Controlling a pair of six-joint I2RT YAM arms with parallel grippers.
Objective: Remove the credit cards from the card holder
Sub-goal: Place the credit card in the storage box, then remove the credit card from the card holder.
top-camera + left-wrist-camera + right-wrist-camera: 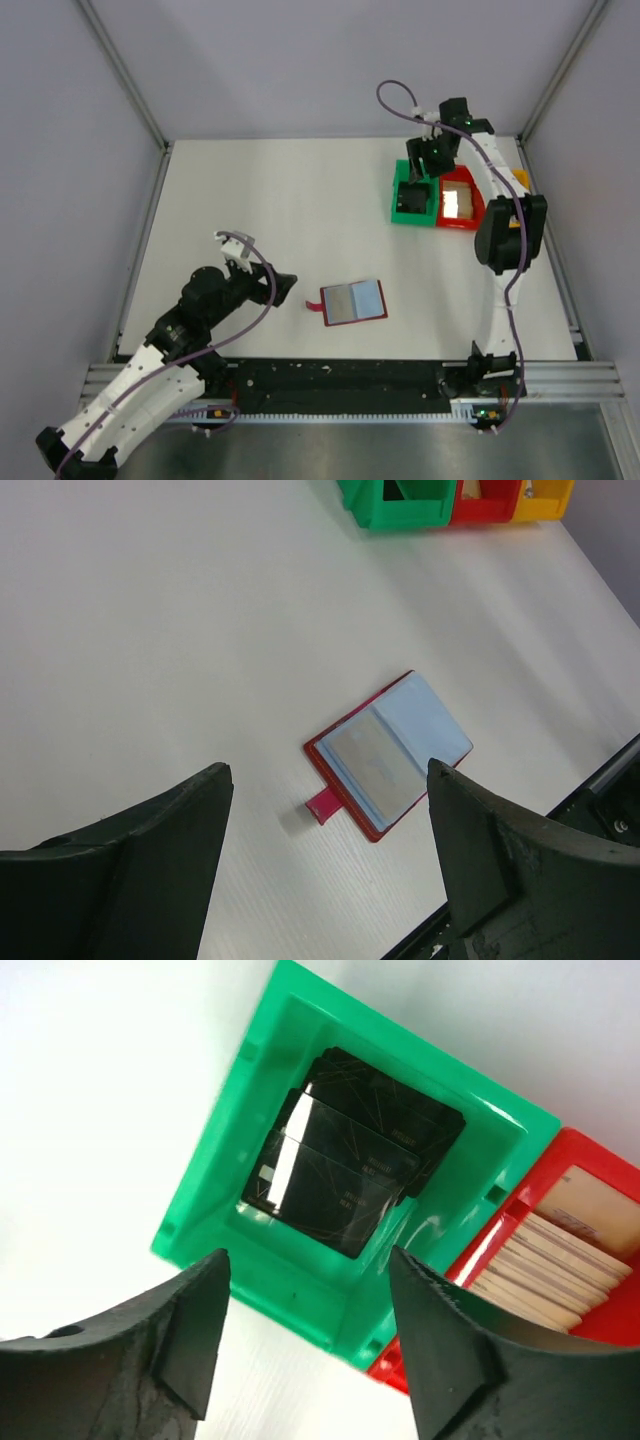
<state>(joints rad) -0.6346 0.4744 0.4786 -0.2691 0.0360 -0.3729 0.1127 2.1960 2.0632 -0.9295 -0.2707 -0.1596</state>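
Note:
The card holder (353, 301) lies open on the white table near the front, with a red border and a small tab on its left. In the left wrist view (331, 748) its left page shows a pale grey credit card (368, 767) and its right page is pale blue. My left gripper (288, 284) is open and empty, just left of the holder and above the table, as the left wrist view (328, 772) shows. My right gripper (426, 163) is open and empty, hovering over the green bin (300, 1290), which holds dark grey cards (350, 1175).
The green bin (397, 211), a red bin (463, 220) with several tan cards (555, 1255) and a yellow bin (521, 178) stand in a row at the back right. A metal rail runs along the table's front edge.

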